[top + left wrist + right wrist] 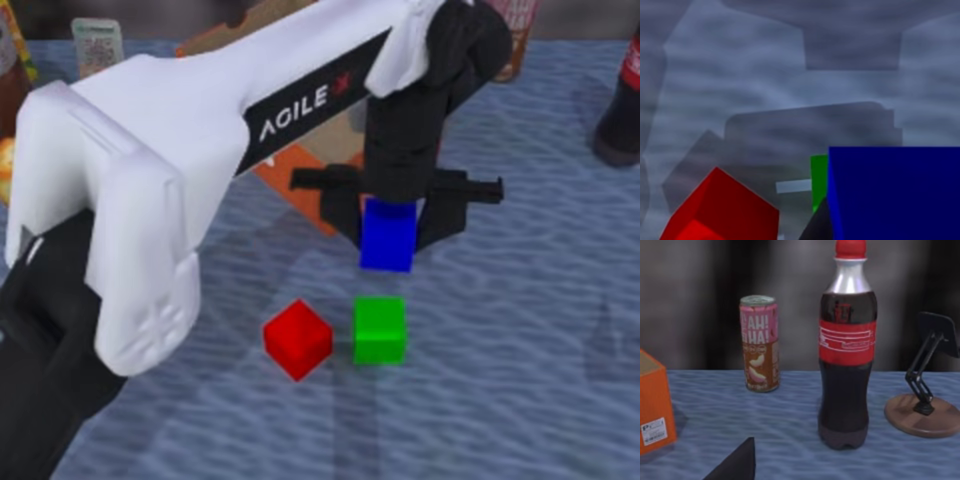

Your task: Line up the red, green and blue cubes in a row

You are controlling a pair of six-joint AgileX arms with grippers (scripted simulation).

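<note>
Three small cubes sit near the middle of the blue, ripple-patterned table. Nearest the top view's lower edge, the red cube rests on the cloth turned so one corner points toward that edge, and the green cube sits just to its right, square to the table edges and a little apart from it. Beyond the green one, the blue cube is clamped between the black fingers of the left gripper, its faces square with the green cube's; none of the cubes has a long axis. Whether the blue cube touches the table I cannot tell. In the left wrist view the blue cube fills the foreground, with the green and red cubes past it. The white left arm crosses the view, lettered "AGILE" in white on a black band. Behind the gripper lies an orange box; its white label is too small to read. Farther back stand a pink and brown can reading "AH! HA!", a dark cola bottle with a red label, and a black desk lamp on a round brown base, against a dark grey wall. Of the right gripper, only a black tip shows in its wrist view, so I cannot tell how it stands.
</note>
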